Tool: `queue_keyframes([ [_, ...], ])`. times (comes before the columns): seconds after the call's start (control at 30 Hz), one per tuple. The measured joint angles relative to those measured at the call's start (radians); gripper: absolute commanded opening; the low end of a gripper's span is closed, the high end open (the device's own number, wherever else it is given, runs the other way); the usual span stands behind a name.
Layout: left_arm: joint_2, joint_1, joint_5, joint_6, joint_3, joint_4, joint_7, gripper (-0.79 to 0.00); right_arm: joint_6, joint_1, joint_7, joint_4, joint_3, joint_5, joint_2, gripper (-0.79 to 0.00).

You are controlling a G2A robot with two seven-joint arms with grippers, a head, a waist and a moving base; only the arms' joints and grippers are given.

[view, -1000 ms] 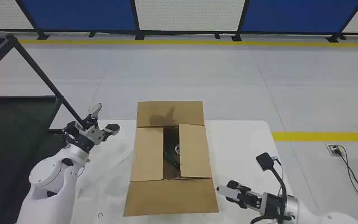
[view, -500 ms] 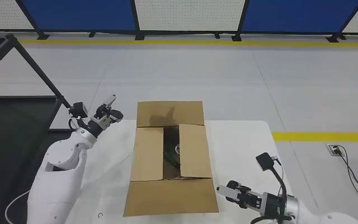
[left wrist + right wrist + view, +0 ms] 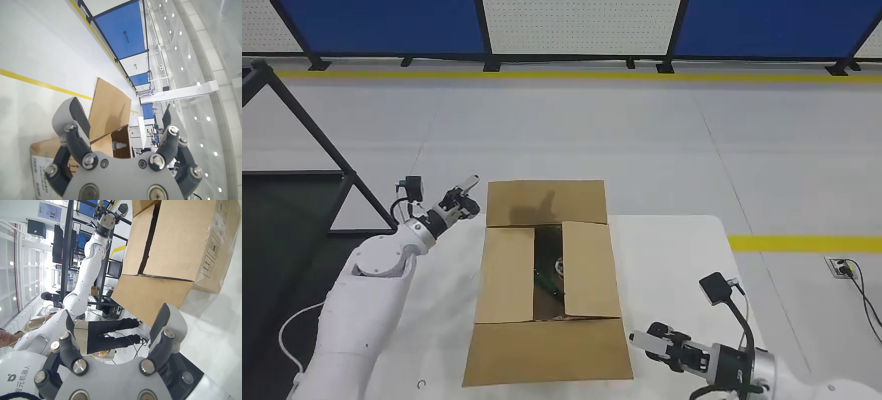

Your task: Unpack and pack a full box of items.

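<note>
A brown cardboard box [image 3: 504, 278] stands in the middle of the white table [image 3: 672, 270]. Its far flap [image 3: 547, 202] and near flap [image 3: 547, 352] lie folded outward. The two side flaps are partly down, and the dark gap [image 3: 548, 268] between them shows some items inside. My left gripper [image 3: 464, 195] hangs open by the box's far left corner; its wrist view shows the gripper [image 3: 122, 117] empty, the raised flap [image 3: 109, 106] and a white item [image 3: 119, 145] inside. My right gripper [image 3: 647, 338] is open and empty off the near right corner, facing the box [image 3: 170, 247] with its own fingers [image 3: 164, 321] spread.
A black metal frame [image 3: 302, 110] stands off the table's left side. Blue and white partition panels [image 3: 382, 25] line the back of the room. Bare table lies to the right of the box and along its left side.
My left gripper has travelled from the table's left side up and rightward to the box's far left corner. The right arm and the box have not moved.
</note>
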Motion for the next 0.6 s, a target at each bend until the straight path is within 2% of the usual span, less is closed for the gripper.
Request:
queue_keyframes([
  [0.27, -0.041, -0.081, 0.036, -0.087, 0.070, 0.148, 0.033, 0.000, -0.011, -0.049, -0.049, -0.022, -0.001, 0.004, 0.016, 0.000],
  [0.6, -0.077, -0.131, 0.055, -0.137, 0.112, 0.246, 0.064, 0.000, -0.013, -0.080, -0.037, -0.033, 0.016, 0.046, 0.039, 0.000],
])
